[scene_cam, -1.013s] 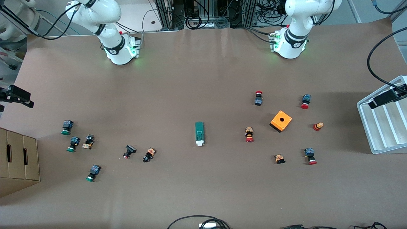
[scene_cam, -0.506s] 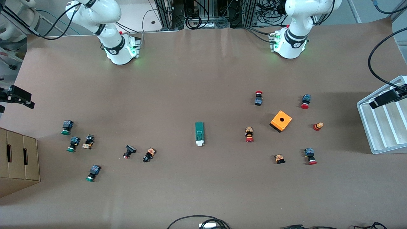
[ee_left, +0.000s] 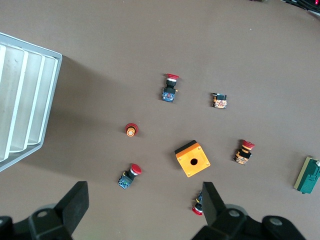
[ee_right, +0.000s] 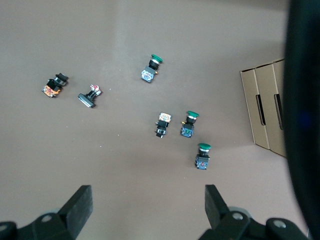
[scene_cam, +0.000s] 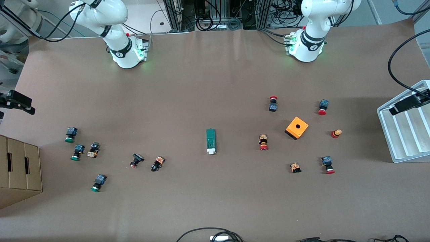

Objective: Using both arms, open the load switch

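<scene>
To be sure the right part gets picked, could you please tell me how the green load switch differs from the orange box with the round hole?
The load switch is a slim green bar with a white block at the end nearer the front camera; the orange box is a squat cube with a black base. The orange box has a round hole on top; the load switch shows none. The load switch lies mid-table, the orange box toward the left arm's end among red push-buttons. Both rest untouched on the brown table.

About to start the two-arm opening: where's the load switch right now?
The load switch lies flat mid-table in the front view, white end toward the camera, between a black button and a red-capped button.
</scene>
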